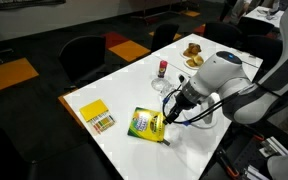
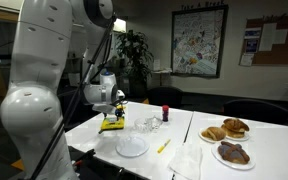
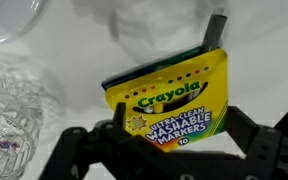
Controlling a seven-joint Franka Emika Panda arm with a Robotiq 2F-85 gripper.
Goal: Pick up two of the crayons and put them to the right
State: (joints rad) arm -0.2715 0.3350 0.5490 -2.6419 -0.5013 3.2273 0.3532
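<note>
Fingers [image 3: 89, 155]: dark, spread wide and released, one on each side of the marker box. Grasping nothing; contact w/ the box can't be told.

Marker box [image 3: 169, 95]: green-and-yellow Crayola, printed "Ultra-Clean Washable Markers". Lies on the white desk [image 3: 254, 60] directly under the fingers. Far end open, w/ one dark marker [image 3: 216, 28] poking out; parts of others visible through the front window.

Glass dish [image 3: 9, 115]: clear, patterned, just beside the box at the edge of the wrist view. Contents not discernible.

Yellow crayon [image 2: 163, 146]: single thin stick, loose on the desk in an exterior view, in no container. Lies between a clear plate [image 2: 132, 147] and a white napkin [image 2: 187, 160], well apart from the fingers.

Flat yellow tray [image 1: 94, 110]: near a desk corner, apart from the marker box. Row of coloured sticks [image 1: 103, 124] at its near end, too small to say if crayons.

Small bottle [image 1: 163, 69]: red cap, upright, mid-desk.

Three white plates [image 2: 234, 164]: side by side at the desk end away from the marker box, each holding brown pastries [image 2: 234, 152].
</note>
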